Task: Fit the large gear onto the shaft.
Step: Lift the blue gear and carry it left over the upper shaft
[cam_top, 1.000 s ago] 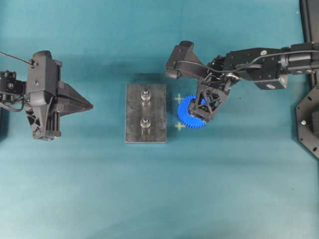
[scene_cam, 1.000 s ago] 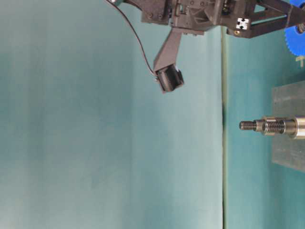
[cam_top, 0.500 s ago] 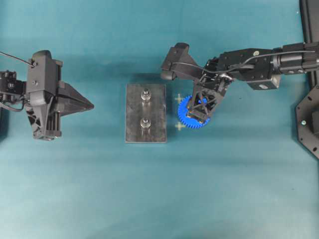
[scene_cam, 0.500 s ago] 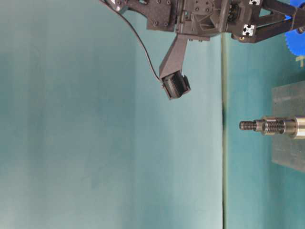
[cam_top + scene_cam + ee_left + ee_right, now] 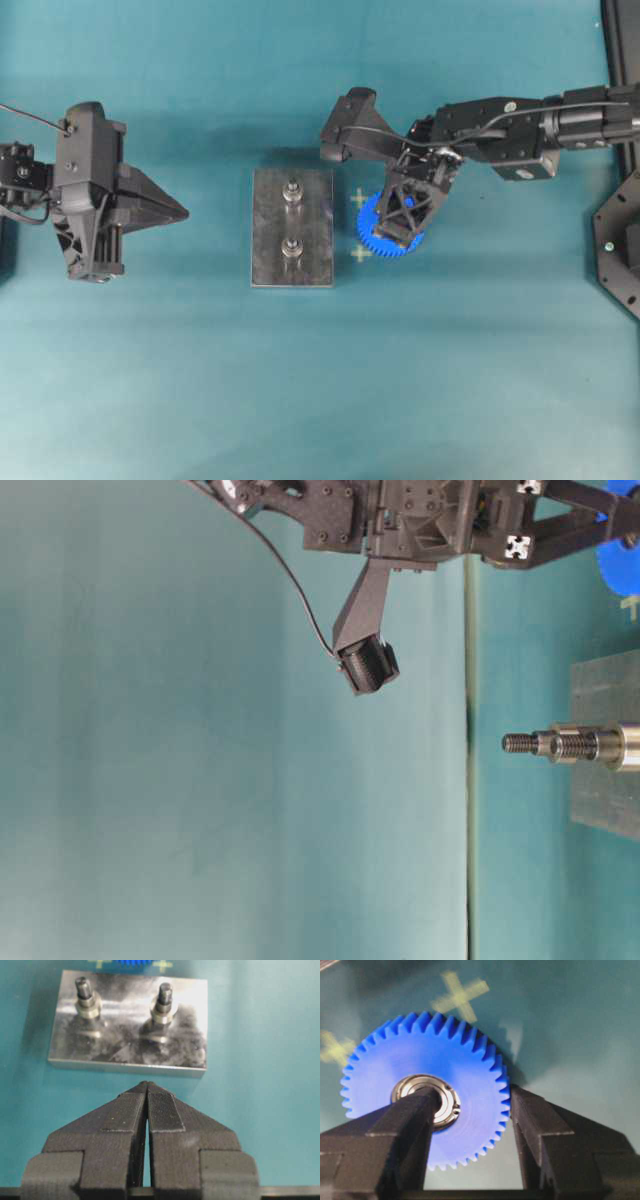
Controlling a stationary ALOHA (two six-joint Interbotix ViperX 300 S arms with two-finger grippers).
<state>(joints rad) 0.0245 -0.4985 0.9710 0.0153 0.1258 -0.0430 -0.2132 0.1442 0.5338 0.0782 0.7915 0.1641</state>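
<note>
The large gear (image 5: 372, 215), bright blue with a silver bearing hub, is just right of the grey plate (image 5: 270, 225). My right gripper (image 5: 400, 225) is shut on it. In the right wrist view (image 5: 472, 1095) one finger sits in the hub and the other presses the toothed rim of the gear (image 5: 395, 1060). The shaft (image 5: 293, 190) is the pin nearer the plate's far short edge; its twin (image 5: 292, 247) stands in front of it. In the left wrist view the shaft (image 5: 85, 990) is the left pin. My left gripper (image 5: 183, 212) is shut and empty, left of the plate.
Two yellow cross marks (image 5: 360, 197) lie on the teal table beside the gear. A black fixture (image 5: 620, 240) stands at the right edge. In the table-level view the two pins (image 5: 560, 745) line up, with the gear's edge (image 5: 620, 565) beyond them.
My right gripper has closed, with the gear in it. The left arm has not moved.
</note>
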